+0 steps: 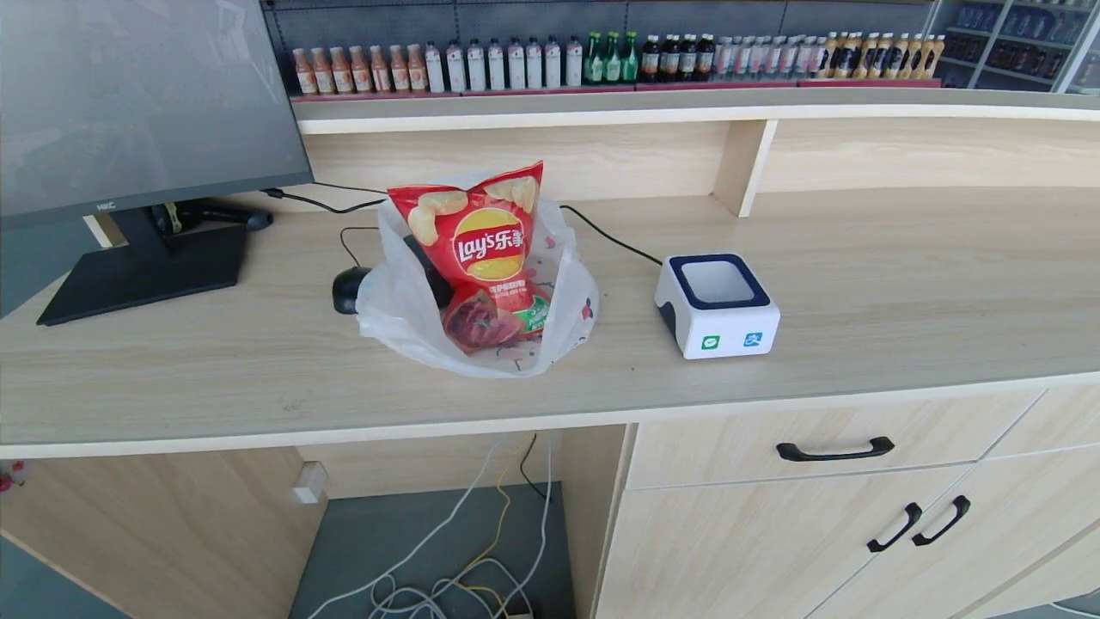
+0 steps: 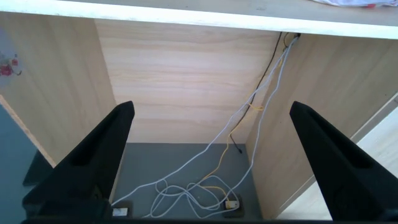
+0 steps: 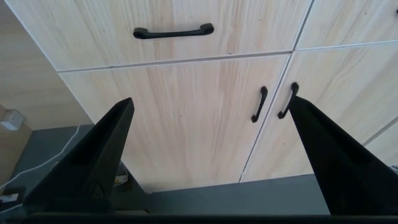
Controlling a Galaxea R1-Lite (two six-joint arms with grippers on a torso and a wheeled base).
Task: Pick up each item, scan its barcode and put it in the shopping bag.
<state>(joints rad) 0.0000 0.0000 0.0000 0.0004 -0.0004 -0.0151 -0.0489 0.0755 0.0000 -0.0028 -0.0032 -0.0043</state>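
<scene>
A red bag of chips point(image 1: 479, 249) stands upright inside the white plastic shopping bag point(image 1: 404, 318) on the wooden counter. The white scanner box point(image 1: 717, 305) with a dark-rimmed window sits to the right of the bag. My left gripper point(image 2: 211, 155) hangs open in front of the counter, facing the open knee space with cables. My right gripper point(image 3: 208, 155) is open too, in front of the cabinet drawer and doors.
A monitor point(image 1: 129, 94) on a black stand is at the counter's left, with a black mouse point(image 1: 348, 288) beside the bag. Cables run behind the bag and scanner. A raised back shelf carries rows of bottles point(image 1: 601, 60). The counter's right side point(image 1: 928, 275) is bare wood.
</scene>
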